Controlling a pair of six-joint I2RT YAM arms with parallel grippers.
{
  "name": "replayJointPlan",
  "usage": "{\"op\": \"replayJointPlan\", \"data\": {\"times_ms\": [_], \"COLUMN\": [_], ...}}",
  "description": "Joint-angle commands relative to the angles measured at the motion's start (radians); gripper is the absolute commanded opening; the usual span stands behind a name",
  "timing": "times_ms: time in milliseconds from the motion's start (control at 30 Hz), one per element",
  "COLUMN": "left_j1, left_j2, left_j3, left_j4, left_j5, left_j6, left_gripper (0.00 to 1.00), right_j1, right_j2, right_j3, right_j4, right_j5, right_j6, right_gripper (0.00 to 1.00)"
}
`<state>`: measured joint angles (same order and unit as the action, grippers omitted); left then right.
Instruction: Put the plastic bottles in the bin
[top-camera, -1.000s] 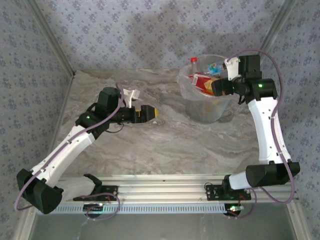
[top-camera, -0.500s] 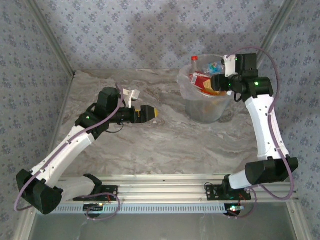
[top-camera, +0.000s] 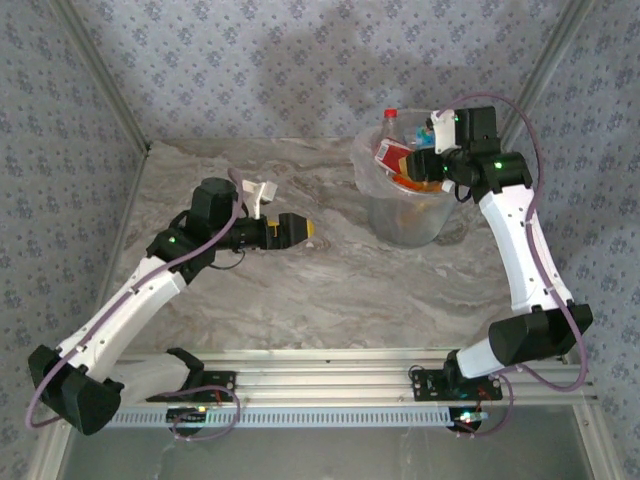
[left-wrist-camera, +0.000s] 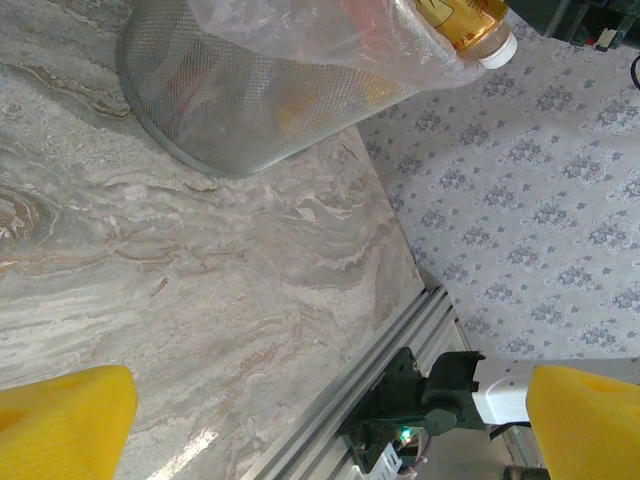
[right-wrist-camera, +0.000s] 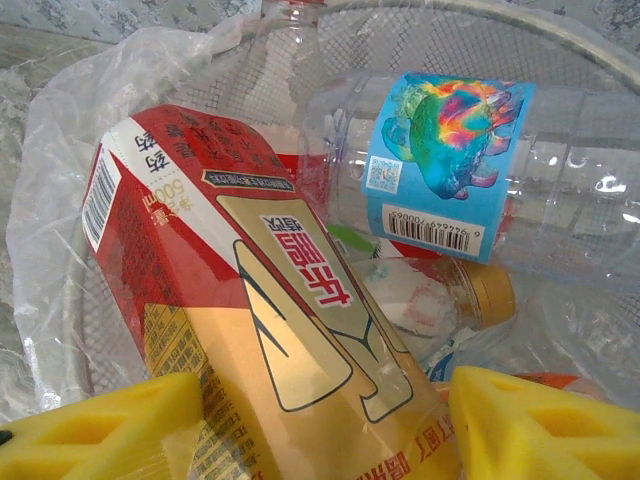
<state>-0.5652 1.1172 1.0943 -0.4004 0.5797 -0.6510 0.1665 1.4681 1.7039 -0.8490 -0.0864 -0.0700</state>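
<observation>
So the right gripper (right-wrist-camera: 325, 432) is parked right over the bin (top-camera: 408, 222), and its yellow pads (right-wrist-camera: 110, 430) are clamped on a red-and-gold carton (right-wrist-camera: 250, 300). The carton is tilted, with its far end pointed down into the pile. It's probably held at that slant so it can slide in among the others once let go, instead of bouncing off the rim. In the left wrist view an amber bottle end with a white cap (left-wrist-camera: 495, 50) is seen poking out past the edge of the bag (left-wrist-camera: 330, 40). That's a separate bottle, already in the bin. The bin is already loaded: a clear bottle with a blue label (right-wrist-camera: 450, 165) is lying across the top, and a red-capped bottle (top-camera: 390, 120) is sticking up at the far side. With things heaped that high, a careless drop could leave the new one perched on the pile or rolling out, so a bit more reach inward would be sensible before the pads are opened. The left gripper (top-camera: 298, 229) is held out over the table (top-camera: 330, 290), well to the left of the bin. Its pads are spread apart with nothing between them. The job looks nearly wrapped up.
</observation>
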Motion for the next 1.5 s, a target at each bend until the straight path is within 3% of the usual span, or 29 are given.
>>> {"op": "replayJointPlan", "data": {"times_ms": [0, 133, 300, 433, 600, 800, 1000, 1267, 1467], "left_j1": [-0.006, -0.006, -0.007, -0.007, -0.006, -0.007, -0.005, 0.005, 0.047], "left_j2": [-0.019, -0.035, -0.06, -0.07, -0.12, -0.192, -0.272, -0.43, -0.476], "left_j3": [0.002, 0.009, 0.056, 0.097, 0.072, -0.002, -0.102, -0.353, -0.476], "left_j4": [0.021, 0.019, -0.046, -0.092, -0.101, -0.09, -0.075, 0.059, 0.101], "left_j5": [0.012, 0.019, -0.021, -0.067, -0.241, -0.453, -0.642, -0.914, -1.046], "left_j6": [0.023, 0.071, 0.232, 0.323, 0.383, 0.397, 0.43, 0.453, 0.472], "left_gripper": [1.0, 1.0, 1.0, 1.0, 0.99, 1.0, 1.0, 1.0, 1.0], "right_j1": [0.003, 0.001, 0.001, 0.002, 0.005, 0.003, 0.003, -0.001, -0.025], "right_j2": [-0.012, -0.057, -0.164, -0.284, -0.476, -0.652, -0.841, -0.793, -0.777], "right_j3": [0.023, 0.026, -0.028, -0.119, -0.296, -0.522, -0.86, -1.036, -1.266], "right_j4": [-0.02, -0.026, 0.012, 0.068, 0.165, 0.239, 0.517, 0.59, 0.892], "right_j5": [-0.021, -0.035, -0.071, -0.101, -0.118, 0.032, 0.055, 0.201, 0.28], "right_j6": [0.01, 0.023, 0.064, 0.095, 0.146, 0.213, 0.167, 0.151, 0.159], "right_gripper": [0.7, 0.76, 0.85, 1.0, 1.0, 1.0, 1.0, 1.0, 1.0]}}
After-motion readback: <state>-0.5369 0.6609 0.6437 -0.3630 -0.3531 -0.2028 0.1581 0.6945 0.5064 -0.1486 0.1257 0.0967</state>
